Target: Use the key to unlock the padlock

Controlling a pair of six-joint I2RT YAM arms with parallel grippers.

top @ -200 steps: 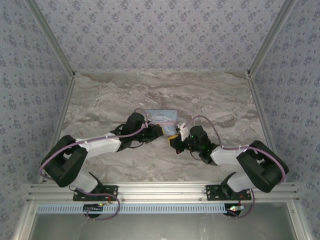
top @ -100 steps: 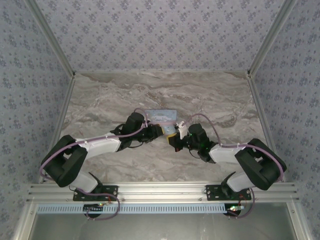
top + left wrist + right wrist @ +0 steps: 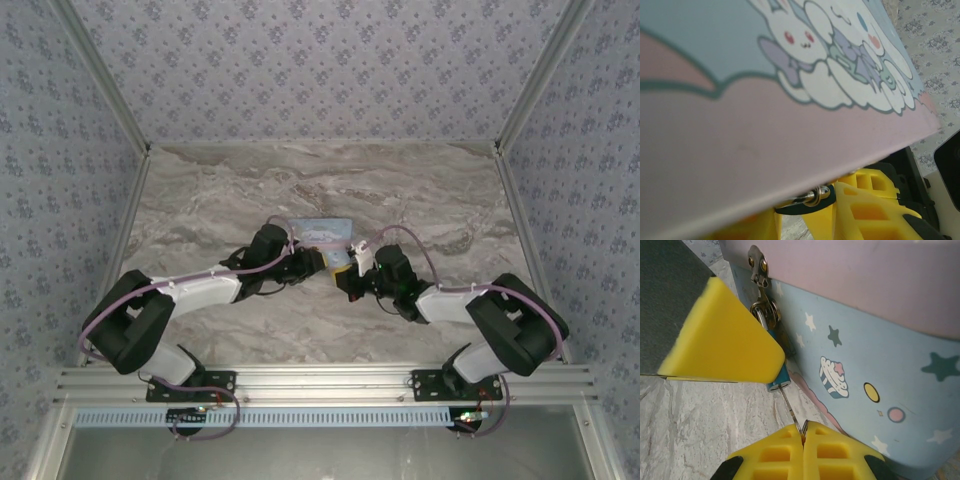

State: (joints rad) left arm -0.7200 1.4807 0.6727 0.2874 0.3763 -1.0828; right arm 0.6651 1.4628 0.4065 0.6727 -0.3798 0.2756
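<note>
The thin metal key [image 3: 790, 407] is pinched between the ribbed yellow fingertips of the right gripper [image 3: 802, 434], which is clamped shut on it. Its tip is set against the underside of the small teal padlock [image 3: 779, 381]. The padlock is hung from the hasp of the smooth pastel tin [image 3: 880, 365] and is largely covered by a blunt yellow wedge [image 3: 725, 340]. Whether the left gripper [image 3: 322, 262] grips anything cannot be told.

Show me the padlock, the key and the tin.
padlock [image 3: 780, 383], right wrist view, teal body's lower end.
key [image 3: 791, 411], right wrist view, middle of its thin shaft.
tin [image 3: 880, 350], right wrist view, blue printed side wall.
</note>
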